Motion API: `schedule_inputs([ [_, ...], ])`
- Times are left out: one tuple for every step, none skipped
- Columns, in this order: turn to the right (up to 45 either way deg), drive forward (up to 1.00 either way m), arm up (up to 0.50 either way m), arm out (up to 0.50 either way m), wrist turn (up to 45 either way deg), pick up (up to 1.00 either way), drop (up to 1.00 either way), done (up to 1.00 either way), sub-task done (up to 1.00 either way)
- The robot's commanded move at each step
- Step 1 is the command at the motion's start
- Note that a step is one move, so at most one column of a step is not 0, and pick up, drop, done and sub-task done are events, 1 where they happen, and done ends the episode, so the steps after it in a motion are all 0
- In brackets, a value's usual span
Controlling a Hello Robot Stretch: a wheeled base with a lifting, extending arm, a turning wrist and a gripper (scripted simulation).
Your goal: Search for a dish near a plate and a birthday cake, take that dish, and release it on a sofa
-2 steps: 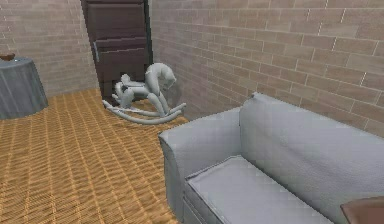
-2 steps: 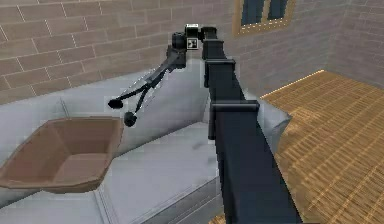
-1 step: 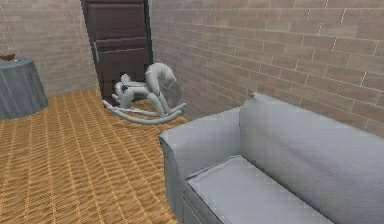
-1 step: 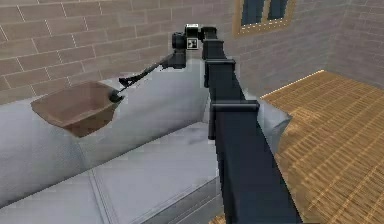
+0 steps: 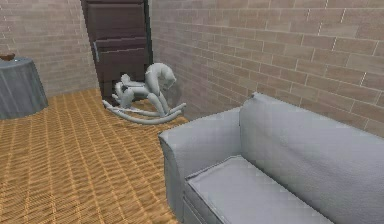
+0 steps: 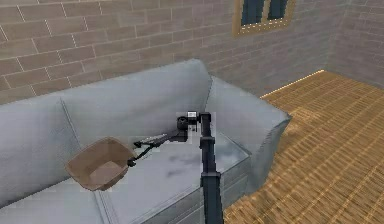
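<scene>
Dish: brown square shallow dish (image 6: 100,165), tilted, in front of the seat cushion of the light grey upholstered sofa (image 6: 60,120), right at the fingertips.
Gripper: dark two-finger gripper (image 6: 135,151) stretched toward the arm side view's left above the sofa seat, thin fingers (image 6: 150,145) ending at the dish's rim.
Grip: cannot tell whether grasping the dish or free of it; cushion directly behind, unclear whether the dish hangs clear or rests there.
Arm: dark square bar (image 6: 208,170) rising from the bottom edge across the seat, small white marker squares (image 6: 194,120) at its far end.
Behind the sofa: tan brick wall (image 6: 100,40) with a wood-framed window (image 6: 265,12) at the top.
Floor: orange woven-pattern wooden floor (image 6: 330,130) to the sofa's right.
Forward view, lower right: the sofa (image 5: 280,140) against the brick wall.
Forward view, centre: white rocking horse (image 5: 148,95) on the floor just before a dark panelled door (image 5: 118,45).
Forward view, left edge: round table under a grey cloth (image 5: 20,88).
</scene>
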Motion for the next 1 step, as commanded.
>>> schedule_inputs([
  [0.0,0.0,-0.32,0.0,0.0,0.0,0.0,0.0,0.0],
])
